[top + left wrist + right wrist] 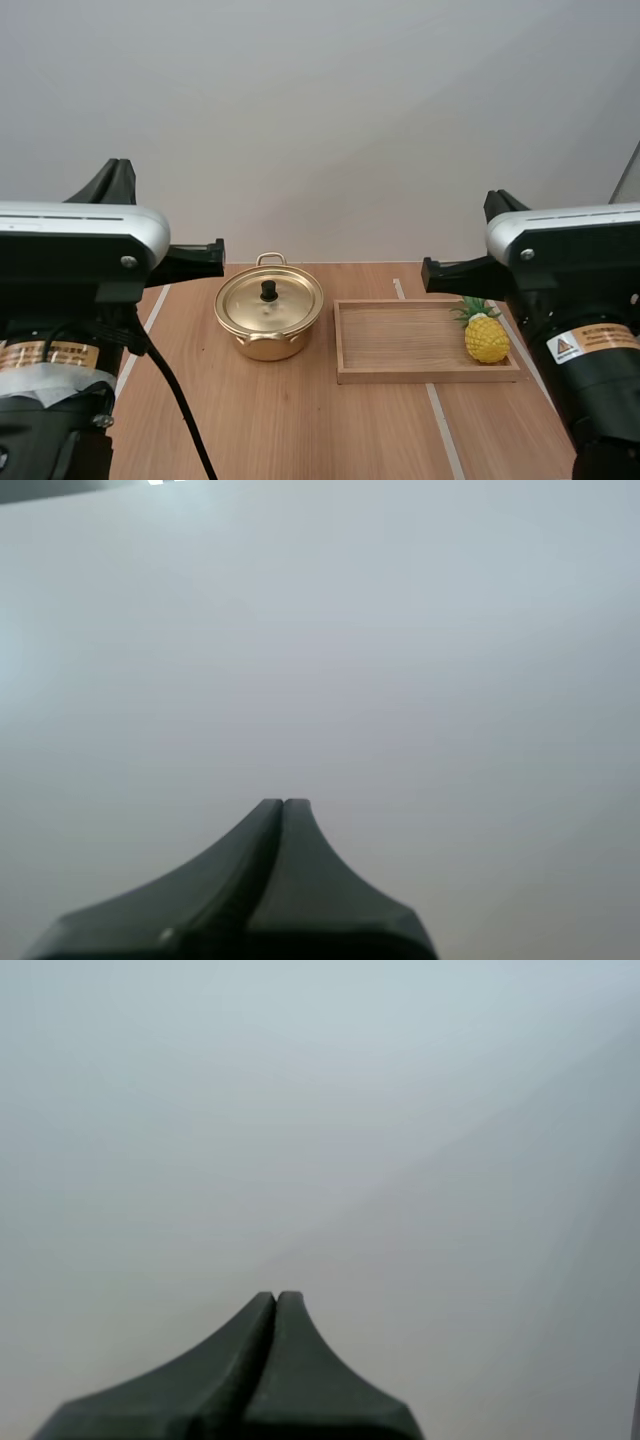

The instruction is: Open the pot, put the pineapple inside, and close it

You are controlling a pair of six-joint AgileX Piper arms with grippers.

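Pineapple point(486, 338) on the tray point(420, 377), low beside the right hand point(276, 1295); right and left hand point(285, 802) each pressed together, empty.

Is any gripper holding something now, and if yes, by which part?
Nothing is held. The left gripper and the right gripper are both shut on nothing; the pineapple is in the wooden tray.
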